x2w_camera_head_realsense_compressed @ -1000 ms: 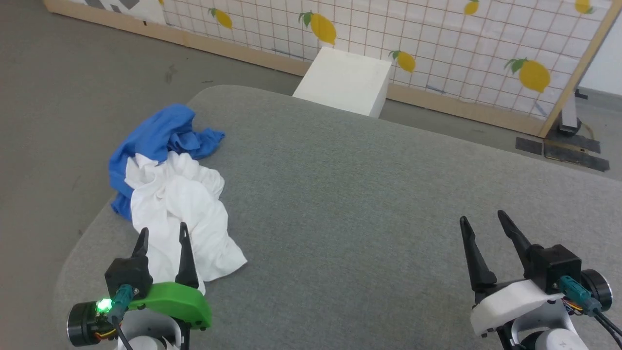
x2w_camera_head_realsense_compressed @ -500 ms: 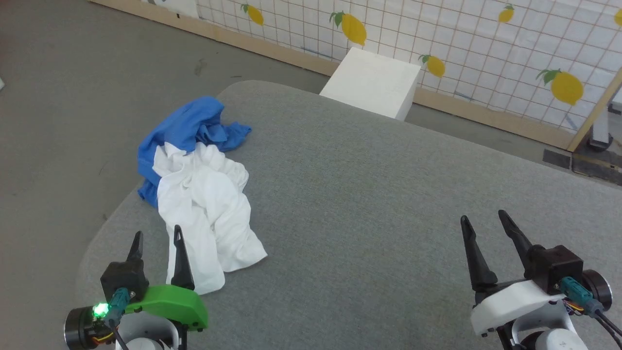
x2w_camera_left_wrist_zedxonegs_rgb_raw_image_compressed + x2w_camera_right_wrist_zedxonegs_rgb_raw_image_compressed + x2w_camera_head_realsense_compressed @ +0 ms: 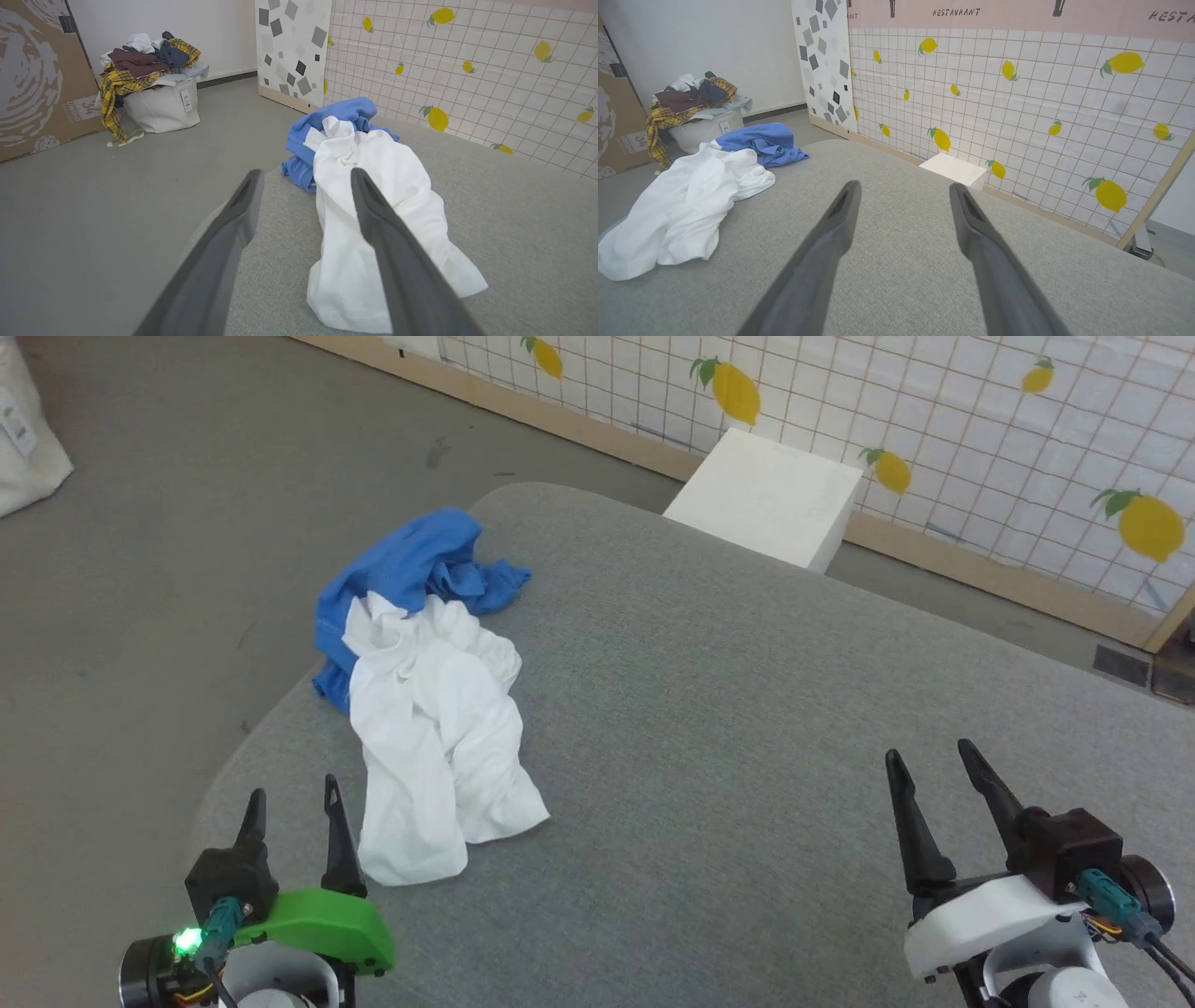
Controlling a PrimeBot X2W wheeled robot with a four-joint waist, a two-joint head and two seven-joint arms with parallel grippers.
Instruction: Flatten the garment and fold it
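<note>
The garment (image 3: 434,709) lies crumpled near the left edge of the grey padded table (image 3: 728,709), white body toward me and blue sleeves bunched at the far end. In the left wrist view the garment (image 3: 373,205) lies just beyond my fingertips, and in the right wrist view the garment (image 3: 696,191) sits at the left. My left gripper (image 3: 291,791) is open, just short of the white hem and a little to its left. At the lower right my right gripper (image 3: 929,749) is open over bare table, far from the cloth.
A white box (image 3: 770,495) stands on the floor behind the table, before a lemon-print partition (image 3: 934,420). A white bin piled with clothes (image 3: 154,88) and a cardboard box (image 3: 32,79) stand on the floor to the left. The table's left edge is close to the garment.
The camera has turned left, so the whole scene has slid right in the picture. The left gripper sits slightly lower and now shows left of the hem. The garment lies as before.
</note>
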